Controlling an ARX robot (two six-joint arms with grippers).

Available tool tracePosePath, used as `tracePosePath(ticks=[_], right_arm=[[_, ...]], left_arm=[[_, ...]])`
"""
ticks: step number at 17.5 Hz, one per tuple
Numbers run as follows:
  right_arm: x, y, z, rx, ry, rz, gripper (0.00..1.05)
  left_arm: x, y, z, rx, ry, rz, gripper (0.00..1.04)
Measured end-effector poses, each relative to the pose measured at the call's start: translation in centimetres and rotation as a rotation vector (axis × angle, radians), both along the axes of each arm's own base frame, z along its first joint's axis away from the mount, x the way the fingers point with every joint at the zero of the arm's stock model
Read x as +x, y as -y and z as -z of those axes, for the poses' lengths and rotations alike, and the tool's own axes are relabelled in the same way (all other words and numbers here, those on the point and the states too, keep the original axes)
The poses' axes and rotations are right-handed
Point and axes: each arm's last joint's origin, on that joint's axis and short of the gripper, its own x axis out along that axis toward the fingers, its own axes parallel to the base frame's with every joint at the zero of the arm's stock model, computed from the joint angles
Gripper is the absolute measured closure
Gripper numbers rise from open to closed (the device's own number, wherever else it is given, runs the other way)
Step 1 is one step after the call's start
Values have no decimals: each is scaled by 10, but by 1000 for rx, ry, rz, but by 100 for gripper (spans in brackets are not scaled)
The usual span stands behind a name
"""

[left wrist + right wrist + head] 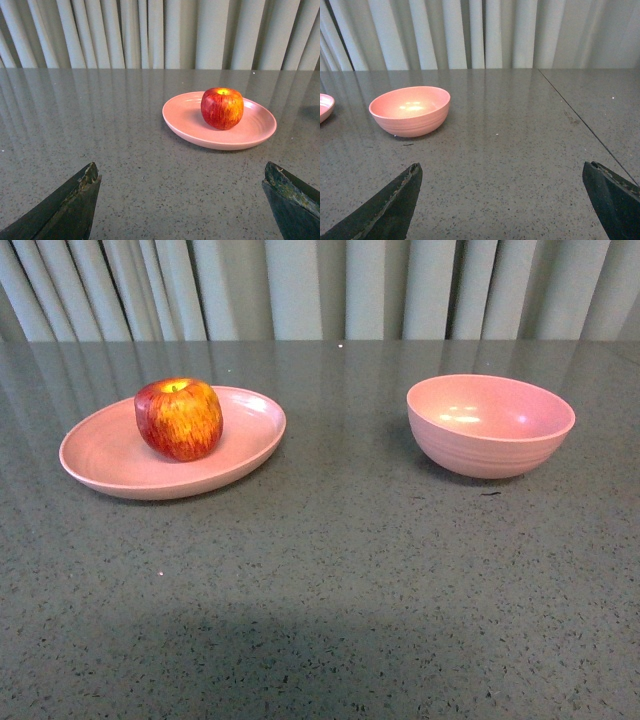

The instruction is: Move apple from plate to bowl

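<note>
— Apple (pixel 179 418), round, red with yellow stripes: where is it?
— On the wide, flat pink plate (pixel 98 466), yellow dimple up. The deep round pink bowl (pixel 490 435) stands well apart on the grey speckled table (pixel 330 580).
— And the claws?
— Left claw (pixel 181 170) and right claw (pixel 501 167): both spread wide open.

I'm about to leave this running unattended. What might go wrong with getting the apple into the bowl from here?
1. The apple is round and sits free on the shallow plate; an off-centre pinch by the open left gripper may roll it over the low rim.
2. The bowl stands well apart and looks light; an apple released high or against its rim may bounce out or shift it.
</note>
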Motion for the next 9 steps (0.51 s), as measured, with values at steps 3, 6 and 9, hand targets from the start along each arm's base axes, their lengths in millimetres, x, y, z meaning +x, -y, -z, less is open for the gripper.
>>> tracePosePath(ticks=[3,6,9], right_arm=[[0,0,0,0,0,0,7],[0,0,0,0,0,0,7],[0,0,0,0,0,0,7]], left_arm=[[0,0,0,0,0,0,7],[0,0,0,0,0,0,7],[0,0,0,0,0,0,7]])
